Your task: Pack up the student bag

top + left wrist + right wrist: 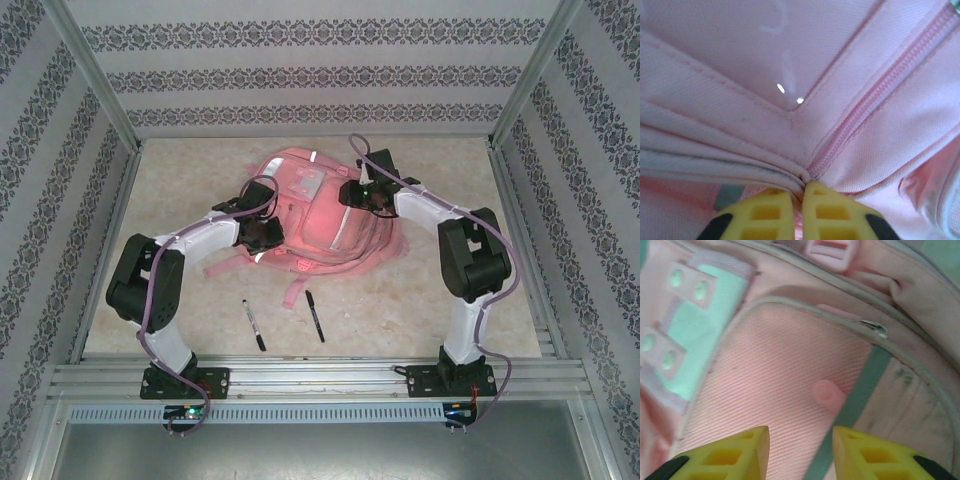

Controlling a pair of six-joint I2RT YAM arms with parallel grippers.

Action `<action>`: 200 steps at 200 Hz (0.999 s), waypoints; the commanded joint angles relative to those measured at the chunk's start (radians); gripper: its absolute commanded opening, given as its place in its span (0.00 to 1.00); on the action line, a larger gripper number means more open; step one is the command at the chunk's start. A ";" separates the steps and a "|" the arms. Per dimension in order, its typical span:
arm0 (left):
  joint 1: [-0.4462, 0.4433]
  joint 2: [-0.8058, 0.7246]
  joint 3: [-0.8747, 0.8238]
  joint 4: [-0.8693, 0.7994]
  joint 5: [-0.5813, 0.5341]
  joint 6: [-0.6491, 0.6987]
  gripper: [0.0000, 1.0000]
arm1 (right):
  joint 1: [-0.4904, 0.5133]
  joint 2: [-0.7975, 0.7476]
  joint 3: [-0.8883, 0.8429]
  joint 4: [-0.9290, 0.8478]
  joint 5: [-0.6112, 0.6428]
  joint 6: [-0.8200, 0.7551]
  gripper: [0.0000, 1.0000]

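A: Where is my student bag (320,215)?
B: You have it lying flat in the middle of the table (400,300), with both arms reaching onto it. A black pen and a whitish pen with a black end lie on the table near its straps, apart from it.
A: And my left hand (799,197)?
B: Yours is clenched. Its yellow fingers (765,215) meet on a pinched fold of the bag's pink fabric, right where a zip (880,90) ends.
A: And my right hand (800,452)?
B: You have it released, with the fingers spread and nothing between them. It is over a front pocket, beside a silver strip (862,395) and a small pink tab (826,391).
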 commanded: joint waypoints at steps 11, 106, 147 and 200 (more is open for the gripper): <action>0.004 -0.005 0.011 -0.041 -0.029 -0.122 0.00 | 0.104 -0.229 -0.117 -0.082 0.058 0.144 0.40; -0.011 -0.193 -0.011 0.062 0.177 -0.466 0.00 | 0.540 -0.217 -0.138 -0.143 0.325 0.655 0.39; -0.012 -0.201 -0.075 0.129 0.268 -0.537 0.00 | 0.562 -0.141 -0.078 -0.194 0.491 0.594 0.39; -0.011 -0.215 -0.092 0.153 0.274 -0.541 0.00 | 0.584 -0.059 0.001 -0.254 0.466 0.607 0.39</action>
